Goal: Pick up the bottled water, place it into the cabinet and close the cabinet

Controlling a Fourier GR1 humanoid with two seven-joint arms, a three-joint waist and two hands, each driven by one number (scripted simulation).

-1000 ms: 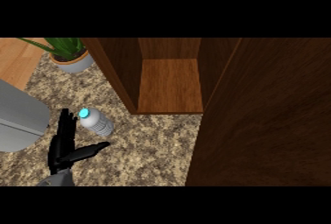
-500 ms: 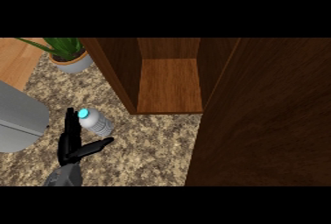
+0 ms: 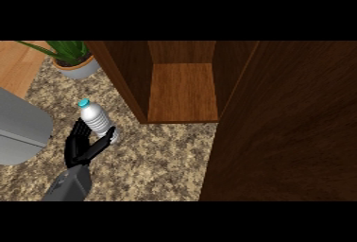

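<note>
Curling its fingers (image 3: 77, 133) and thumb around the lower part of the bottled water (image 3: 95, 117), the left hand (image 3: 80, 148) is gripping it at the frame's left centre, over the speckled worktop (image 3: 157, 158), just left of the open wooden cabinet (image 3: 182, 92).

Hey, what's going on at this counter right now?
The robot's left hand is curled round the lower part of the bottled water, which is upright over the speckled counter. Just to its right, the wooden cabinet is open, with its door swung out. The bottle is not inside yet. The right hand is out of view.
</note>
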